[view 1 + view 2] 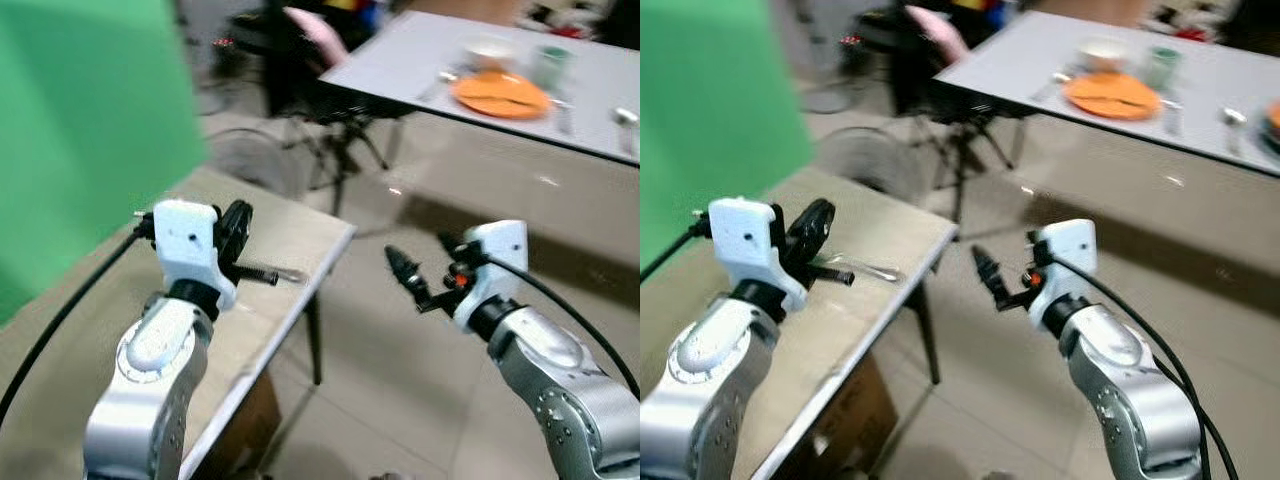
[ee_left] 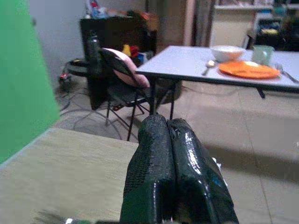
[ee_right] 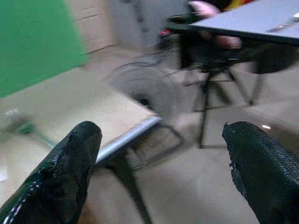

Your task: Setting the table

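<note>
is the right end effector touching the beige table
Apart. The left eye view shows the right end effector open above bare floor, a gap from the beige table.

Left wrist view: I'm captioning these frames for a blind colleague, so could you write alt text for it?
The left gripper has its two black fingers pressed shut above a beige table. Beyond it, across a tiled floor, a grey table holds an orange plate, a white bowl, a green mug and cutlery, with a black folding chair beside it.
</note>
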Robot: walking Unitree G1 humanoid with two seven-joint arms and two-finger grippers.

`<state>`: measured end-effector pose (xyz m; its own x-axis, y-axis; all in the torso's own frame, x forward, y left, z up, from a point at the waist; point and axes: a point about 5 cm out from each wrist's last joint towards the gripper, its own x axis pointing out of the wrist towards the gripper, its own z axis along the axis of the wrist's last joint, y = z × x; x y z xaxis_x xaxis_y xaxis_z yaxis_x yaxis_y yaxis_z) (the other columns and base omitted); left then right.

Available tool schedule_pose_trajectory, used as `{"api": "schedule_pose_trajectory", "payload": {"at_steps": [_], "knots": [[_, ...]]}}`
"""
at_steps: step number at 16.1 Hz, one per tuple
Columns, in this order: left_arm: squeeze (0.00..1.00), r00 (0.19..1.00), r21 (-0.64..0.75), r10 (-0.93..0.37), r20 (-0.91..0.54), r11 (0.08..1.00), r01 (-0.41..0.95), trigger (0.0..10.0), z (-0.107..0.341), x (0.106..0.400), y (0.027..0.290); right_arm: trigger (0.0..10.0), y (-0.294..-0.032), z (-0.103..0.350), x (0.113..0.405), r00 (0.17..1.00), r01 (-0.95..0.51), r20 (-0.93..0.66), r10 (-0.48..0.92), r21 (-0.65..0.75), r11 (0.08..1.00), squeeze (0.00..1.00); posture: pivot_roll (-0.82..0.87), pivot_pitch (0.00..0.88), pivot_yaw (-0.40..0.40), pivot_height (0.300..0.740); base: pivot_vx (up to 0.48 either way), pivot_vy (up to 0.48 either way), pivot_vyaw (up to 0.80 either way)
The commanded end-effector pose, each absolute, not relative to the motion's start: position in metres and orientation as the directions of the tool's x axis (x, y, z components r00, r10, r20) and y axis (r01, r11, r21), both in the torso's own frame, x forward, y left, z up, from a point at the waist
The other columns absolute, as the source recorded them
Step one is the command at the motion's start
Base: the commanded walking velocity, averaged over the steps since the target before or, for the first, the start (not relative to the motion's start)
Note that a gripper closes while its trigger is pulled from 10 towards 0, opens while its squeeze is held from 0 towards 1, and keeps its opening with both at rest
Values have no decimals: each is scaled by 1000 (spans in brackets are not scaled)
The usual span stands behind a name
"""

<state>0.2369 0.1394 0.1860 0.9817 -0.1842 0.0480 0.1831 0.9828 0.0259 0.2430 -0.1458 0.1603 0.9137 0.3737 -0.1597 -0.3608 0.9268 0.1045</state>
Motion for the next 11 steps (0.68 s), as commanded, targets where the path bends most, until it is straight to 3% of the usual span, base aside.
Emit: {"api": "schedule_pose_trajectory", "payload": {"at_steps": [1, 5, 7, 11], "knots": [[0, 988, 81, -139, 67, 988, 134, 10000, 187, 235, 144, 10000, -146, 164, 242, 925, -344, -137, 355, 96, 934, 0, -101, 0, 58, 740, 0, 0, -800], [0, 999, 81, -12, -47, 997, 16, 10000, 167, 235, 162, 10000, -141, 163, 242, 905, -390, -150, 398, 85, 917, 0, -102, 0, 55, 740, 0, 0, -722], [0, 999, 88, 27, -45, 996, -23, 10000, 167, 231, 170, 10000, -132, 165, 244, 863, -479, -152, 482, 62, 876, 0, -92, 0, 52, 740, 0, 0, 0], [0, 996, 144, 50, -79, 989, -38, 10000, 162, 219, 173, 10000, -129, 163, 247, 852, -497, -152, 501, 64, 865, 0, -73, 0, 43, 740, 0, 0, 0]]}}
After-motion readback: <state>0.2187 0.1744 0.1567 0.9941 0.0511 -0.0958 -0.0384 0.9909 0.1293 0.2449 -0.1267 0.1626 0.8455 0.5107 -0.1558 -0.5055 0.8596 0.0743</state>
